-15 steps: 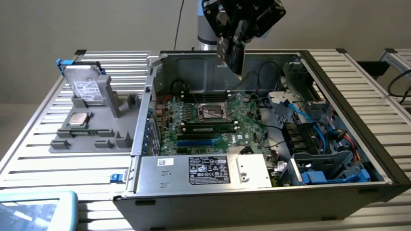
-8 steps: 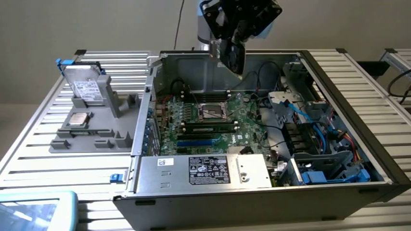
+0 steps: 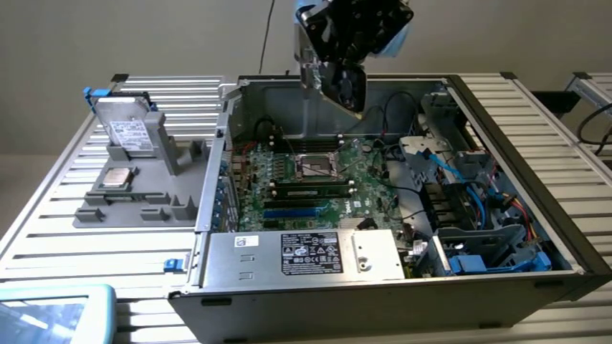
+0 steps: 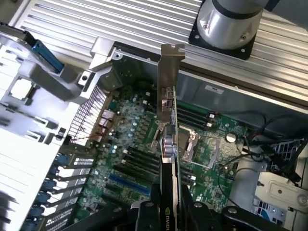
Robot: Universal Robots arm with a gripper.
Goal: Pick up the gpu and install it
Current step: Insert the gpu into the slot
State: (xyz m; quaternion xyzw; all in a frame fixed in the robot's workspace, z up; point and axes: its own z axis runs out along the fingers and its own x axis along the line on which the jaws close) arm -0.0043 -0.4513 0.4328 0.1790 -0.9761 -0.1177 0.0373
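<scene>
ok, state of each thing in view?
gpu: held edge-on over the motherboard, not seated
gripper: shut on gpu
case: open, side panel off
drive: upright in the fixture outside the case

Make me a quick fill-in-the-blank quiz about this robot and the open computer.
1. The gripper holds the gpu ____ the open computer case.
2. The gpu's metal bracket is ____ in colour.
3. The motherboard lying in the case is ____ in colour.
Missing words: above; silver; green.
</scene>
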